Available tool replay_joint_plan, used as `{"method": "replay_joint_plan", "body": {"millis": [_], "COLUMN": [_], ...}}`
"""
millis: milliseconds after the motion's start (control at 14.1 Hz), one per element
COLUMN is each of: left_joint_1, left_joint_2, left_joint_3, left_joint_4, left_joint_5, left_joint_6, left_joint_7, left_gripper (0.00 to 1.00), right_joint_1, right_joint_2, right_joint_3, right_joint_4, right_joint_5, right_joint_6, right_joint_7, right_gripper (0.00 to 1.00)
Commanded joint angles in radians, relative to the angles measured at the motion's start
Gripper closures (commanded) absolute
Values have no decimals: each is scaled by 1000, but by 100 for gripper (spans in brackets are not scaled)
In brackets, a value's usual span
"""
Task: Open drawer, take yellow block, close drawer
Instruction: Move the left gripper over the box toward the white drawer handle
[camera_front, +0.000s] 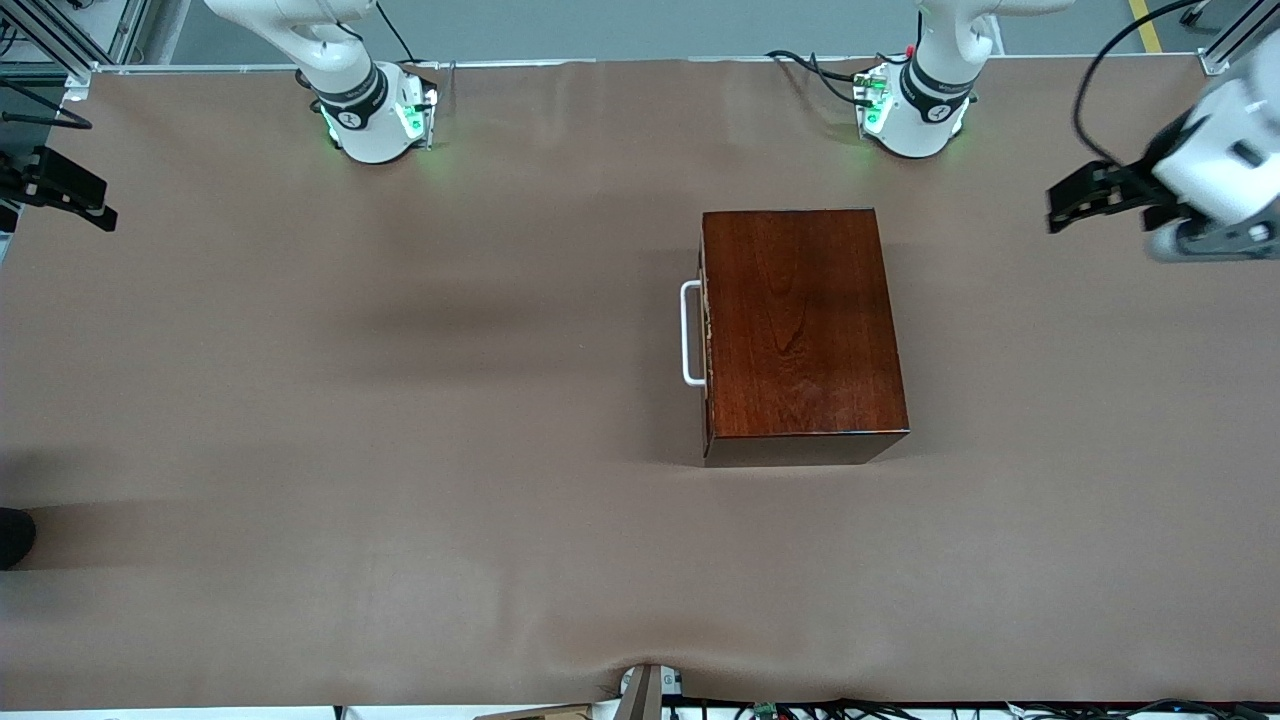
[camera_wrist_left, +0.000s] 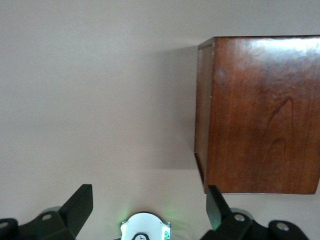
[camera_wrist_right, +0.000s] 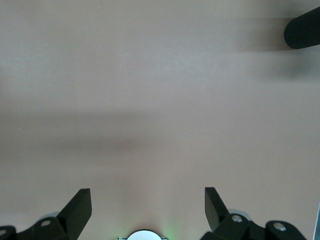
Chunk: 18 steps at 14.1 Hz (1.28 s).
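Drawer (camera_front: 706, 335) shut in wooden box (camera_front: 800, 325), white handle (camera_front: 690, 333) facing right arm's end. No readable writing anywhere. Left gripper (camera_wrist_left: 149, 202), right gripper (camera_wrist_right: 148, 202) wide open, empty, hovering over bare table (camera_front: 400, 400).

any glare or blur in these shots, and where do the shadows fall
Front view: the left gripper is motion-blurred; soft shadow bands cross the brown table cloth. Left wrist view: bright glare on the glossy reddish-brown wooden box, which casts a shadow beside it. Right wrist view: soft and hazy, faint shadow bands above the open right gripper.
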Motion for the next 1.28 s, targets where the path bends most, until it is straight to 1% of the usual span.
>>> {"method": "replay_joint_plan", "body": {"millis": [0, 212, 354, 708, 850, 1062, 1204], "left_joint_1": [-63, -169, -212, -373, -436, -511, -563], "left_joint_2": [75, 141, 181, 282, 334, 421, 461], "left_joint_3": [-37, -47, -47, -39, -33, -31, -30], "left_joint_4": [59, 74, 74, 76, 94, 134, 140], "left_joint_5": [5, 7, 8, 17, 57, 103, 169], "left_joint_6": [0, 6, 32, 159, 216, 297, 365], "left_joint_7": [-129, -295, -335, -533, -582, -737, -786], "left_gripper": [0, 0, 0, 0, 0, 0, 0], "right_joint_1": [-20, -17, -18, -18, -20, -18, -17], "right_joint_2": [-5, -5, -5, -5, -5, -5, -5], "right_joint_3": [11, 11, 11, 11, 11, 11, 12], "right_joint_4": [2, 2, 2, -1, -1, -1, 2], "right_joint_5": [9, 9, 9, 9, 8, 6, 6], "right_joint_6": [-8, -9, -9, -6, -6, -8, -8], "right_joint_7": [-11, -11, -11, -9, -8, -6, -6], "right_gripper": [0, 0, 0, 0, 0, 0, 0]}}
